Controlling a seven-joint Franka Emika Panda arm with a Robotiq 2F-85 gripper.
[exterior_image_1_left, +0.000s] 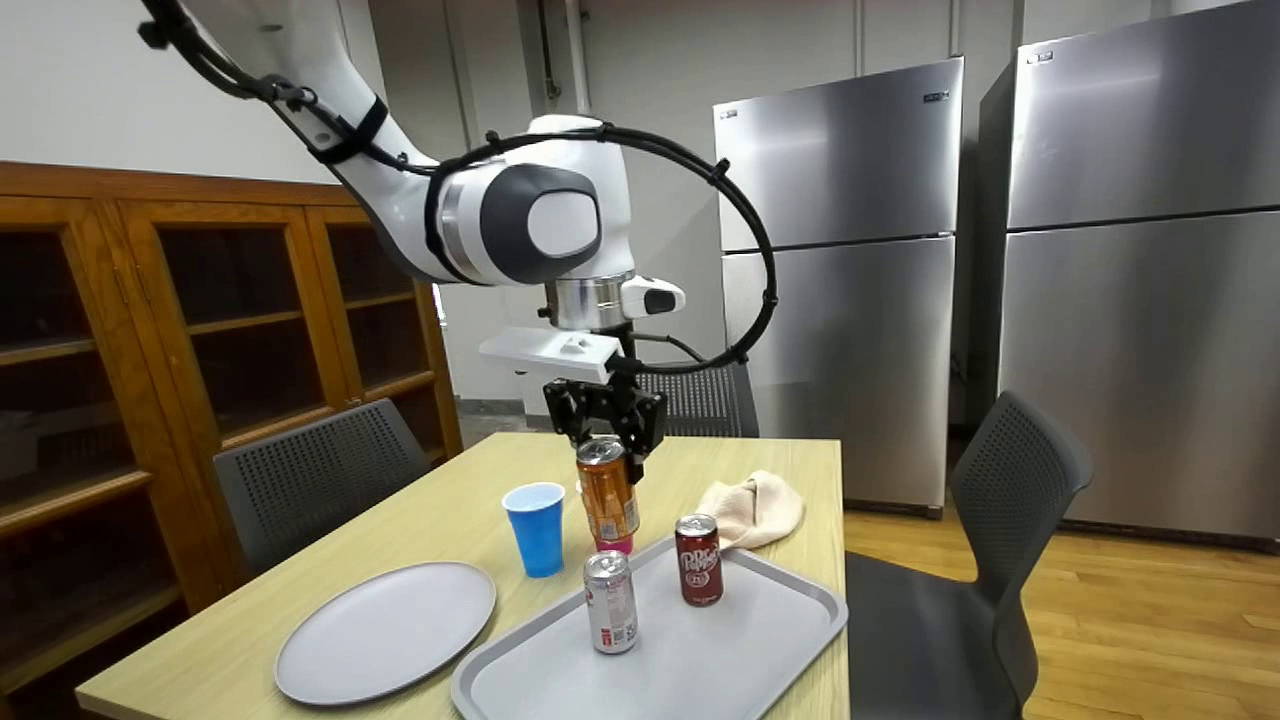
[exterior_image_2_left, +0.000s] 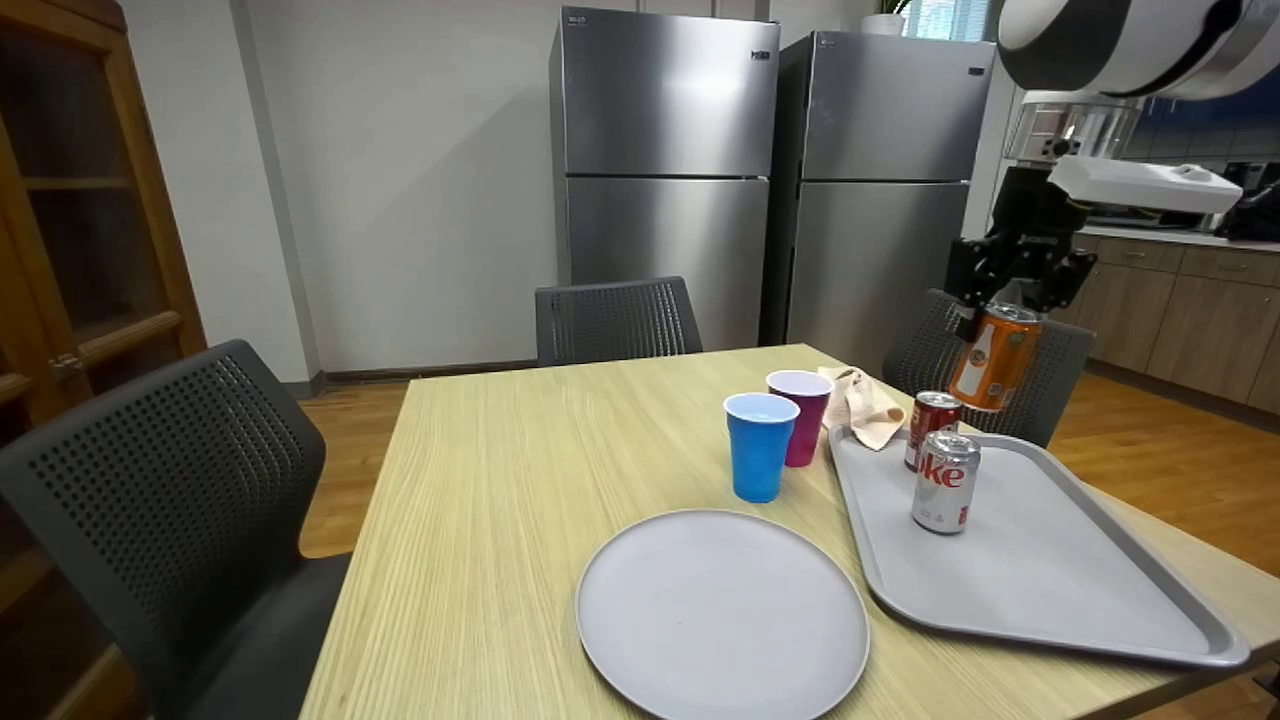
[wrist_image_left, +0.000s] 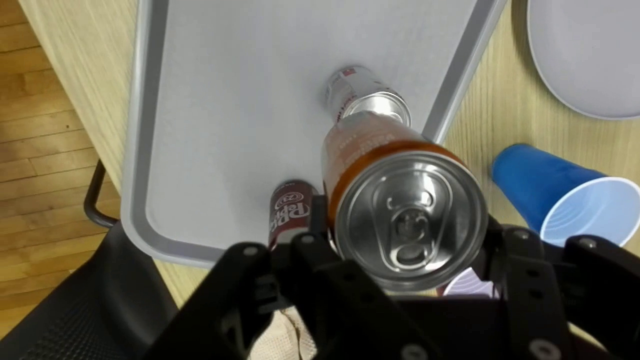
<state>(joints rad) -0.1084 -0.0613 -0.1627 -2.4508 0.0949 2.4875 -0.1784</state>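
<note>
"Wood is framing the glass-fronted cabinet (exterior_image_1_left: 135, 330) at the far left, and a dark grey chair (exterior_image_1_left: 320, 480) is standing in front of it. What are you seeing next?"

"Moving right, I'm looking at a pale grey plate (exterior_image_1_left: 386, 635) that is lying flat on the worktop (exterior_image_1_left: 440, 530). Just beyond it, a blue cup (exterior_image_1_left: 538, 535) is standing upright."

"And what is the tool (exterior_image_1_left: 605, 445) doing there in the middle?"

"It's clamping an orange can (exterior_image_1_left: 608, 495), its black jaws pressing on both sides near the top."

"Is that orange can resting on anything?"

"It's hanging in the air above the worktop, lid facing up. From this angle, part of a magenta cup (exterior_image_1_left: 615, 546) is showing right under it, though that cup is standing farther back, near the blue one."

"And to the right of that?"

"Two more cans are sharing the grey tray (exterior_image_1_left: 690, 660): a silver can (exterior_image_1_left: 611, 605) with red lettering is standing nearer us, and a dark red Dr Pepper can (exterior_image_1_left: 699, 562) is standing behind it, to the right, with a gap showing between them."

"What is lying beyond the tray?"

"A peach cloth (exterior_image_1_left: 755, 510) is lying crumpled by its far edge."

"And at the far right?"

"Another chair (exterior_image_1_left: 1030, 500) is standing alongside the worktop, and two stainless-steel refrigerators (exterior_image_1_left: 840, 330) are rising behind everything."
</note>
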